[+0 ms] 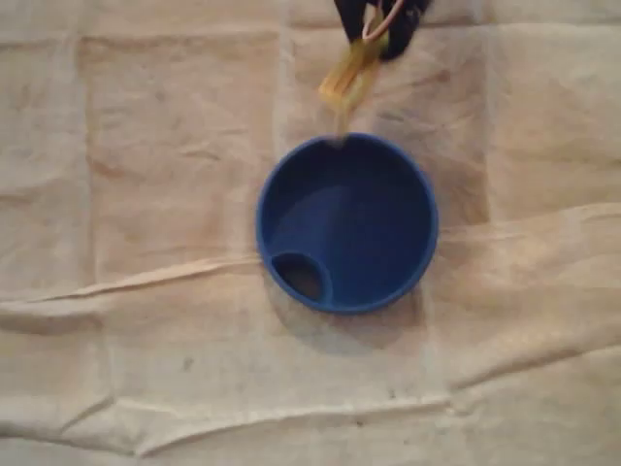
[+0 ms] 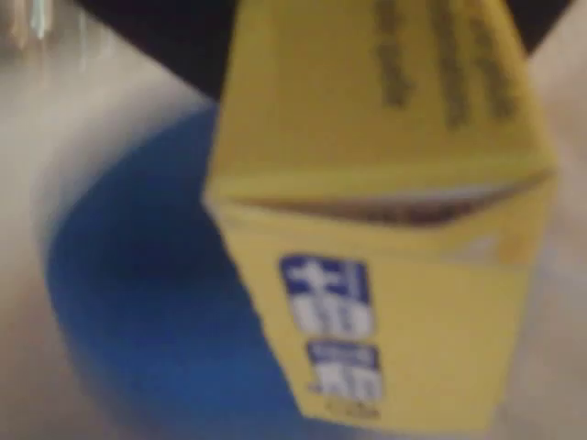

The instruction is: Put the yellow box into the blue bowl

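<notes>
The overhead view looks straight down from high above the cloth-covered worktop (image 1: 146,146), with the blue bowl (image 1: 346,223) central. The wrist view sits blurred, very close behind the yellow box (image 2: 385,229). Both views share the box and bowl.

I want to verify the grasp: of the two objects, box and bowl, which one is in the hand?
The yellow box: the hand holds it over the blue bowl's rim, while the bowl rests on the cloth.
</notes>
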Tool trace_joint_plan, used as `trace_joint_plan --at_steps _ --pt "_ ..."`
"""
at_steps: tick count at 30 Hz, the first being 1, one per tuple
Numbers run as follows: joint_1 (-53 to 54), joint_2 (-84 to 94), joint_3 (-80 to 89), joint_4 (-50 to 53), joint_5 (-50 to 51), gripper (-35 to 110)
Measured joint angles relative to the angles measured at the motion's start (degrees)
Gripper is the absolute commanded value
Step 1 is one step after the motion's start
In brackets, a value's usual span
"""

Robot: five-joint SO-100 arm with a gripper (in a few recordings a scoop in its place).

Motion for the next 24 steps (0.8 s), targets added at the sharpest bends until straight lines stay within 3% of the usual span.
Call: trace_joint_plan --at_steps 16,24 --pt "-3.4 -27.5 -34.0 0.0 28.2 0" --pt "-3.4 -34.6 -42.7 0.1 33.7 1"
